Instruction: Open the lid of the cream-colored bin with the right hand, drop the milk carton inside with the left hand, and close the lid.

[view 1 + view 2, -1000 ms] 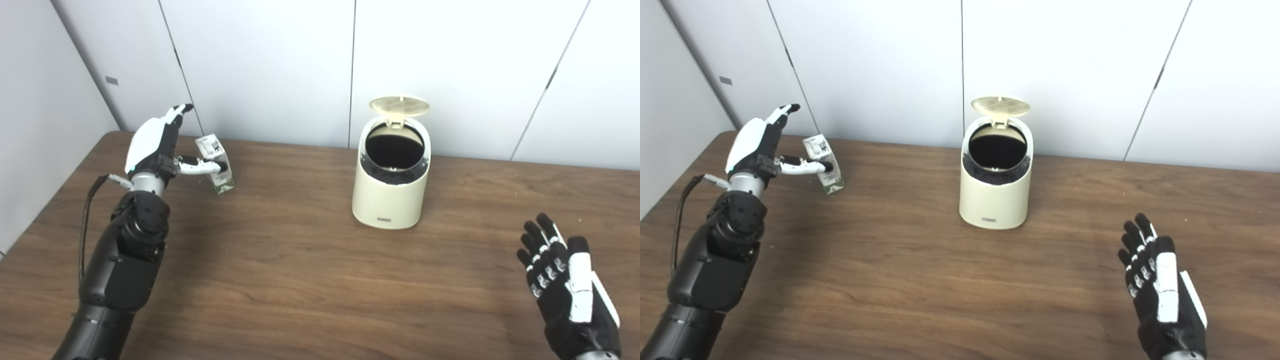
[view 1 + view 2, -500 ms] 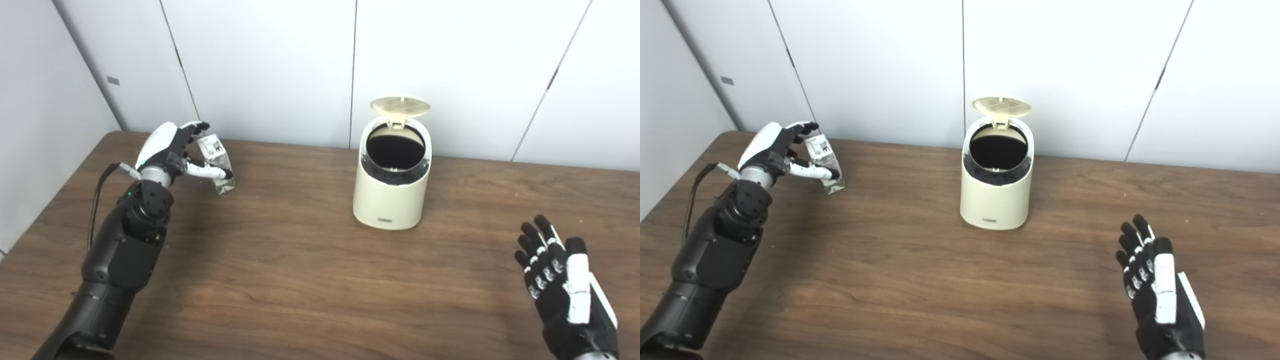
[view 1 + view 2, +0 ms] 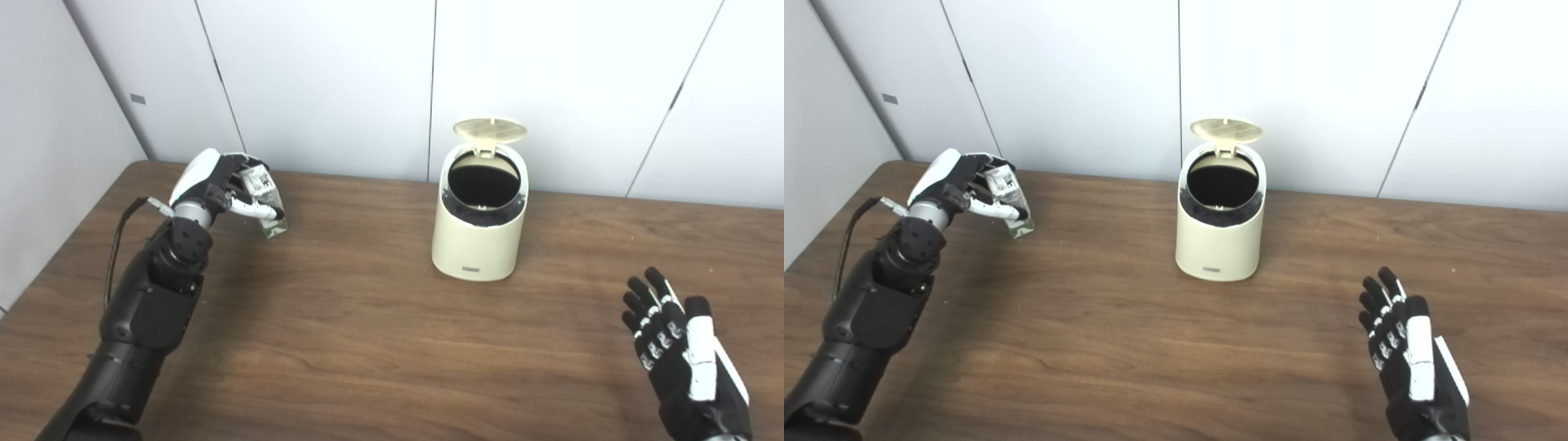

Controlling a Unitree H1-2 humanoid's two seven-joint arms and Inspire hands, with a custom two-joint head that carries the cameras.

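Over at the left of the frame, the left hand [image 3: 211, 184] is wrapped around the milk carton [image 3: 264, 199], fingers behind and thumb across its front, the carton tilted with its lower corner close to the wooden table [image 3: 343, 343]; whether it touches is unclear. Centre frame, the cream-colored bin [image 3: 479, 214] stands well apart from the carton, its lid [image 3: 490, 130] raised above a dark opening. At lower right, the right hand [image 3: 1412, 355] hovers empty, palm up, fingers spread. Both views agree.
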